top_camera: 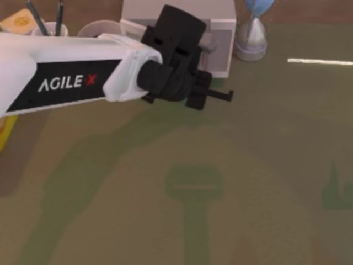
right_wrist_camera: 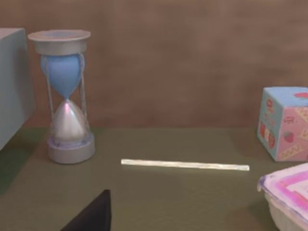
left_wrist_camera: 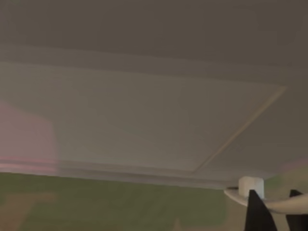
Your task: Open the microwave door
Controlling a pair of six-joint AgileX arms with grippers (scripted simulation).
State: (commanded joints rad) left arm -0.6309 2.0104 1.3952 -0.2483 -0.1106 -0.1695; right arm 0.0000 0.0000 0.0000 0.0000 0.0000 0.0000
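Microwave [top_camera: 182, 22] sits at the far edge of the surface [top_camera: 220, 182], a little left of centre, its door [left_wrist_camera: 144, 120] facing the room. From where I stand, the left tool [top_camera: 212, 95] is right in front of it; the wrist view shows its dark fingertips [left_wrist_camera: 257, 211] pinching the pale handle [left_wrist_camera: 269, 199], presumably so the door can be swung outward. An hourglass [top_camera: 252, 33] stands just beside the oven. The right arm is out of the top view, and I cannot tell its tool's state.
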